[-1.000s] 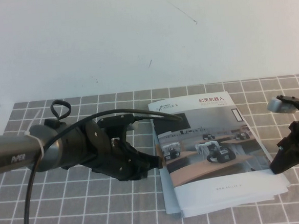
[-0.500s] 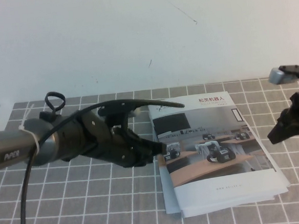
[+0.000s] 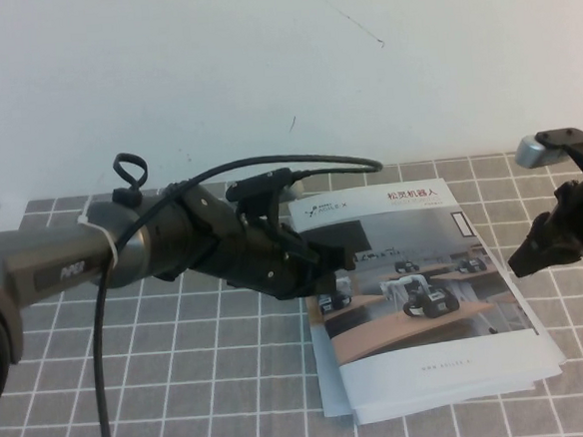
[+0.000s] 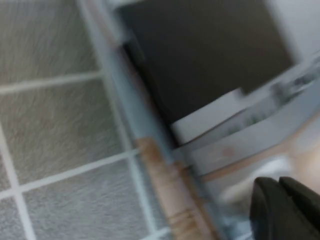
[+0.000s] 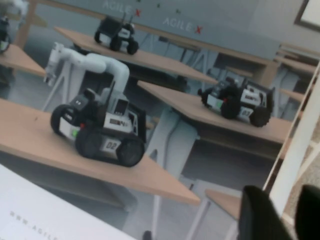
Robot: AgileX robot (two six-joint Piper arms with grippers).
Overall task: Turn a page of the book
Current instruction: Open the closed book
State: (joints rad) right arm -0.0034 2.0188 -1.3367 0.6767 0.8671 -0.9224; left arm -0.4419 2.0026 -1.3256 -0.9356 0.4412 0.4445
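Glossy paper book (image 3: pixel 422 289) lies on matt grey checked cloth (image 3: pixel 163 387), beneath matt black plastic arms.

High view: raised, on the robot's side, angled down over the table (image 3: pixel 104 392) toward the white wall. It takes in both arms and the whole book (image 3: pixel 422 299).

Left wrist view: very close and blurred, looking down at the book's (image 4: pixel 210 85) spine edge and the checked cloth beside it; left gripper (image 4: pixel 285 207) tips sit in one corner.

Right wrist view: close, tilted, nearly filled by the cover photo of the book (image 5: pixel 130 100); right gripper (image 5: pixel 285 212) tips show at one edge.

All three views share the book's cover; the wrist views cover its opposite side edges.
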